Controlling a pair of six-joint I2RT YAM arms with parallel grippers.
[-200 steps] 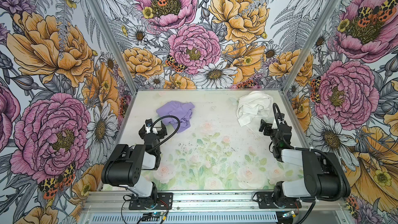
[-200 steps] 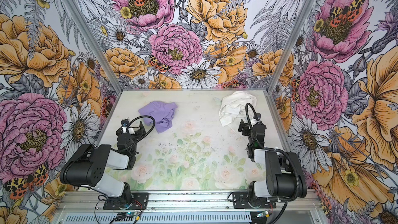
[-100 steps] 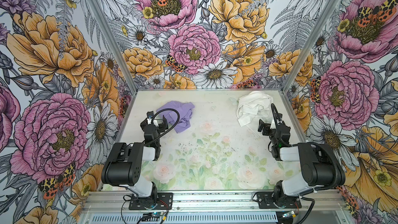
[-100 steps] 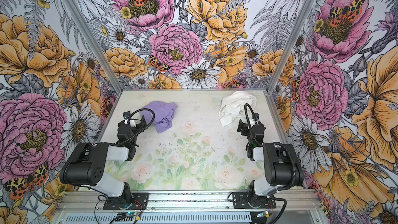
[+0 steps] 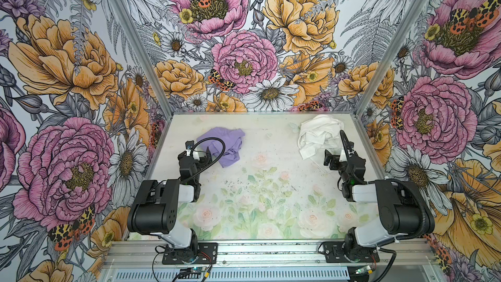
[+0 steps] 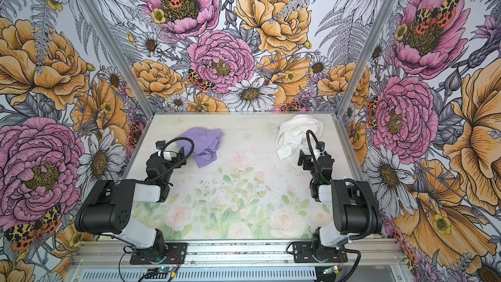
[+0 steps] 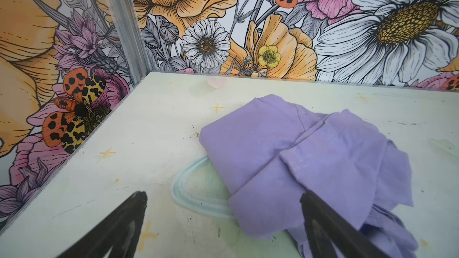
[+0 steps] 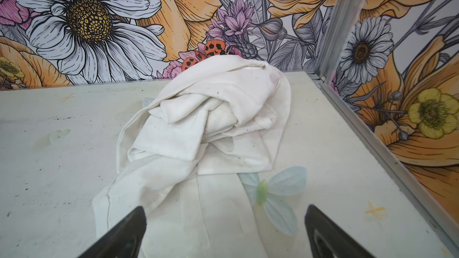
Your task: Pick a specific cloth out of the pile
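Observation:
The lavender cloth lies crumpled by itself at the back left of the table. It is well apart from the pile, a heap of white fabric at the back right. My left gripper is open at the cloth's near left edge. One corner of the cloth lies between its fingers, and nothing is held. My right gripper is open over the flat near flap of the white heap.
Flower-printed walls close in the table on the left, back and right, with metal posts at the back corners. A metal rail with both arm bases runs along the front. The table's flowers and the pale butterfly are only printed.
Both grippers have edged towards the back of the table. The left is now closer to the lavender cloth and the right closer to the white heap. Neither fabric has moved.

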